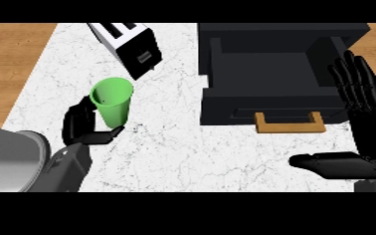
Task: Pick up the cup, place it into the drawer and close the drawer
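At nine o'clock on the marble counter, your left hand has its fingers and thumb curled round the green cup, which stands nearly upright, mouth up and tipped slightly toward eleven o'clock. The cup's long axis runs almost vertical; its base sits low in your grip, and you cannot tell whether it rests on the stone or has cleared it. The open black drawer lies toward three o'clock from the cup, its front panel and wooden handle facing six o'clock. Your right hand rests open at the three o'clock edge, fingers straight and raised, just beside the drawer's right side, holding nothing. It is nearer the drawer; your left alone has the cup. Between cup and drawer you have bare counter. The toaster sits just beyond the cup at twelve o'clock, so the likely safe path is a lift, then a carry rightward over the drawer's left wall.
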